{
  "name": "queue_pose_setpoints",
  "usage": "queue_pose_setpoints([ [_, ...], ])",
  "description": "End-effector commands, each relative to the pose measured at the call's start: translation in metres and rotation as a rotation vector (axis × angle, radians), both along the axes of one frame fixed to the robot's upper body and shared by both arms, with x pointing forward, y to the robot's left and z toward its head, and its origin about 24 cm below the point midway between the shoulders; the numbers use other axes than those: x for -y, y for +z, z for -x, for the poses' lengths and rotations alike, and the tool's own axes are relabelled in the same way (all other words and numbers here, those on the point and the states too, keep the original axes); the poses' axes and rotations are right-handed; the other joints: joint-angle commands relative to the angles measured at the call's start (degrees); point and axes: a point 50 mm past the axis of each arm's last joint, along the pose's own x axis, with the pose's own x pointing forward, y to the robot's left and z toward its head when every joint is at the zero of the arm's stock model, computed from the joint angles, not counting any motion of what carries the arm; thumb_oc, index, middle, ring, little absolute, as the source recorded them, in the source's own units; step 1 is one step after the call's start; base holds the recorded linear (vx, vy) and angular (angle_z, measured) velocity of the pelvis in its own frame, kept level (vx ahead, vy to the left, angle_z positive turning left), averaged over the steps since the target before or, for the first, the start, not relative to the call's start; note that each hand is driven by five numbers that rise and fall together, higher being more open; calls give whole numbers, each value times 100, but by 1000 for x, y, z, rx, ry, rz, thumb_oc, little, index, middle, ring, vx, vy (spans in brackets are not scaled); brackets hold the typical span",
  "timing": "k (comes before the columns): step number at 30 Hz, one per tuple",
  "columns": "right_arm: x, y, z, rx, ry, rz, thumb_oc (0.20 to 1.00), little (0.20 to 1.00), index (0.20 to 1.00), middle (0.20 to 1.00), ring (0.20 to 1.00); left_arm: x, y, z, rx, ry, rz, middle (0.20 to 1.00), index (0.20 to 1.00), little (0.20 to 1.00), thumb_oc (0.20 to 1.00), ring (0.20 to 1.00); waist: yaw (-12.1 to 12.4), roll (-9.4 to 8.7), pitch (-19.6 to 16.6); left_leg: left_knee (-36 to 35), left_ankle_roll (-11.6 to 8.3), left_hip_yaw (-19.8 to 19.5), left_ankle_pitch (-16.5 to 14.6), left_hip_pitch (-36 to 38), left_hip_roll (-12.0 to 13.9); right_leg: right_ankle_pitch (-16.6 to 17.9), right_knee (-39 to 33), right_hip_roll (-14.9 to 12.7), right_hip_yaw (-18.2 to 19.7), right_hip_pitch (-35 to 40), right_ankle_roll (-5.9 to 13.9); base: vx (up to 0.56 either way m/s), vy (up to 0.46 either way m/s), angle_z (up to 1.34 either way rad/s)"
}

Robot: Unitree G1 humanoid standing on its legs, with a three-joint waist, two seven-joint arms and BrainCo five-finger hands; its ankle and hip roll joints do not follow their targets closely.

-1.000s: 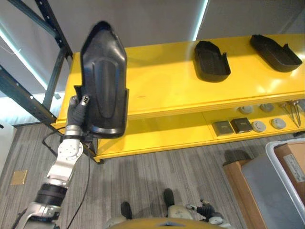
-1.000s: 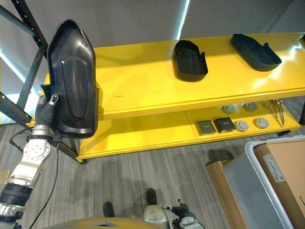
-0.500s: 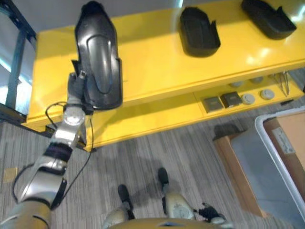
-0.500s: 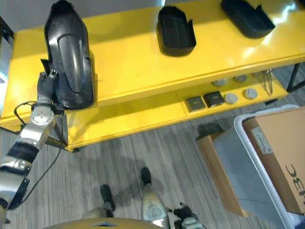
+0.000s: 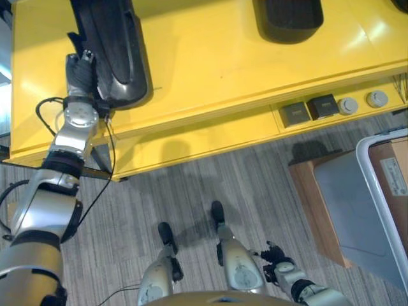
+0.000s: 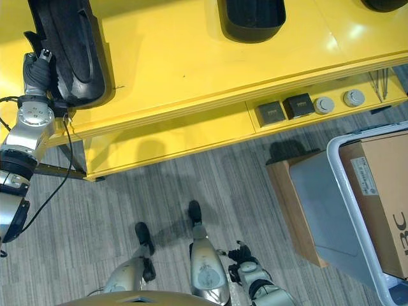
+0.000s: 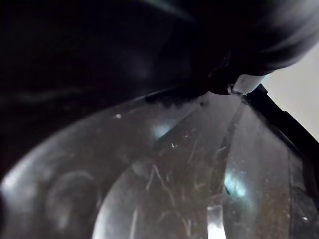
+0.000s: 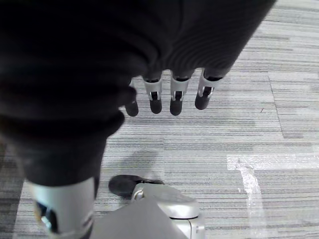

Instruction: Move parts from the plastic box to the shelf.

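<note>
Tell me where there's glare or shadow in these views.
Left eye view: glare on the shelf top at the right edge, and a shadow beside the black part by the left hand. Left wrist view: dark, with bright glints on the part's scratched surface. Right wrist view: glare on the floor at the right, and a shadow by the foot.

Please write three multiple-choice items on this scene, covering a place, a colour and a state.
1. Where is the long black plastic part in the left hand?
A. on the floor
B. at the left end of the yellow shelf
C. in the plastic box

2. What colour is the shelf?
A. yellow
B. blue
C. white

3. How is the right hand?
A. closed on a part
B. open, holding nothing
C. pressing the shelf

Answers: 1 B, the part lies over the shelf's left end. 2 A, both levels are yellow. 3 B, its fingers hang relaxed above the floor.
</note>
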Motion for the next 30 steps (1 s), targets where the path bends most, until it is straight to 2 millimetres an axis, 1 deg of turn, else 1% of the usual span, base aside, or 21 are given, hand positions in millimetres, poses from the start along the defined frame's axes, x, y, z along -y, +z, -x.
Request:
queue_pose_setpoints([
  [1,-5,-3,3,-28,4,-21,1000,1000,1000,1000,1000,-18,31,0,53,67,-27,200,200,200,200,200,7,7,-41,-42,-374,-561,-61,231,420,-416,-19,-319,150,352,489,0,0,0],
  [2,-4,-4,4,-34,6,-16,1000,1000,1000,1000,1000,-17,32,-1,50,65,-27,200,200,200,200,200,10,14,-36,-42,-376,-564,-62,237,421,-416,-19,-319,143,358,488,0,0,0],
  [3,-4,-4,3,-36,8,-17,1000,1000,1000,1000,1000,-16,31,-1,48,58,-26,413,413,413,413,413,7,18,-31,-42,-379,-562,-61,240,427,-416,-19,-320,139,360,486,0,0,0],
  [4,-5,-4,4,-40,10,-18,1000,1000,1000,1000,1000,-14,30,-3,38,53,-25,765,765,765,765,765,2,22,-26,-42,-382,-560,-61,245,430,-422,-19,-318,136,367,485,0,0,0],
  [5,-5,-4,4,-43,11,-18,1000,1000,1000,1000,1000,-11,31,-4,38,42,-27,1000,1000,1000,1000,1000,1,27,-22,-42,-382,-562,-62,249,432,-423,-19,-318,133,372,484,0,0,0],
  [9,-7,-5,6,-50,20,-22,1000,1000,1000,1000,1000,-9,29,-5,24,35,-33,1000,1000,1000,1000,1000,4,35,-14,-42,-384,-561,-68,267,433,-433,-19,-318,127,392,486,0,0,0],
  [10,-9,-5,5,-51,29,-24,1000,1000,1000,1000,1000,-9,24,-7,-8,54,-39,1000,1000,1000,1000,1000,1,40,-10,-42,-385,-552,-70,283,438,-441,-19,-319,127,405,482,0,0,0],
  [12,-10,-5,3,-50,35,-23,1000,1000,1000,1000,1000,-7,22,-10,-26,64,-24,1000,1000,1000,1000,1000,-1,41,-2,-42,-383,-554,-72,296,435,-442,-19,-322,128,412,482,0,0,0],
  [15,-11,-4,1,-47,43,-23,1000,1000,1000,1000,1000,-2,21,-13,-34,67,-10,1000,1000,1000,1000,1000,-7,43,-2,-42,-383,-556,-73,308,438,-446,-19,-323,127,421,478,0,0,0],
  [17,-12,-4,0,-47,44,-22,1000,1000,1000,1000,1000,6,19,-15,-32,59,25,1000,1000,1000,1000,1000,-15,32,-16,-42,-382,-556,-83,334,440,-455,-19,-322,119,452,474,0,0,0],
  [19,-11,-4,0,-47,44,-20,1000,1000,1000,1000,1000,10,19,-16,-32,54,32,1000,1000,1000,1000,1000,-11,31,-19,-42,-380,-557,-87,345,440,-459,-19,-322,118,467,473,-1,0,3],
  [20,-10,-4,0,-49,45,-15,1000,1000,1000,1000,1000,14,20,-18,-24,48,72,1000,1000,1000,1000,1000,-10,25,-28,-42,-379,-561,-95,375,438,-468,-19,-324,110,493,471,-2,2,5],
  [27,-7,-5,4,-69,39,-3,1000,1000,1000,1000,1000,23,25,-21,1,39,143,1000,1000,1000,1000,1000,-20,31,-77,-42,-368,-564,-138,483,435,-501,-19,-325,90,607,465,-1,1,1],
  [30,-7,-6,6,-75,45,-2,1000,1000,1000,1000,1000,22,25,-22,-2,53,160,1000,1000,1000,1000,1000,-22,33,-104,-42,-371,-555,-146,516,439,-517,-19,-320,80,639,459,0,0,0],
])
